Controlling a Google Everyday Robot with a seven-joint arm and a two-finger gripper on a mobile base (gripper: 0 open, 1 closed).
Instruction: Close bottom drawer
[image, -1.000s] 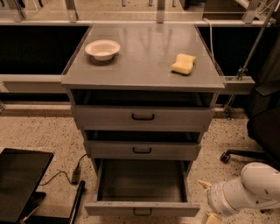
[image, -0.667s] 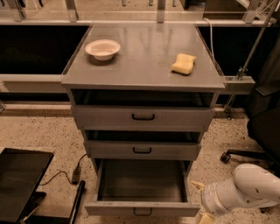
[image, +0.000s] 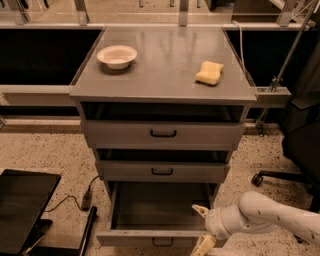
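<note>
**Operator:** Where's the bottom drawer?

**Spotter:** Your bottom drawer (image: 159, 212) stands pulled well out at the foot of the grey metal cabinet (image: 162, 100). It is a deep, bare grey box with a flat front, and its small black loop handle (image: 162, 243) is in full view. The middle drawer (image: 162, 171) and top drawer (image: 163, 134) above it each stand out a little, with a dark gap over each.

**Operator:** And the gripper?

**Spotter:** Your gripper (image: 202, 227) sits at the drawer's front right corner, spread wide and holding nothing. One pale finger (image: 199, 209) points over the right wall and the other hangs by the front panel. I can't tell whether either one touches the metal. The smooth white arm (image: 272, 217) comes in from the lower right, and the picture edge cuts it off.

**Operator:** What's around it?

**Spotter:** The cabinet's top is dull, smooth sheet metal. On it you have a shallow white bowl (image: 117, 55) at back left and a yellow, waisted sponge (image: 209, 73) to the right, well apart from each other. The floor (image: 47, 152) is speckled beige. A flat black panel (image: 22, 205) lies at lower left with a thin cable (image: 67, 199) beside it. I can't make out what the panel is. On the right, a dark office chair (image: 302, 145) is mostly out of frame and shows one caster (image: 257, 179).
</note>
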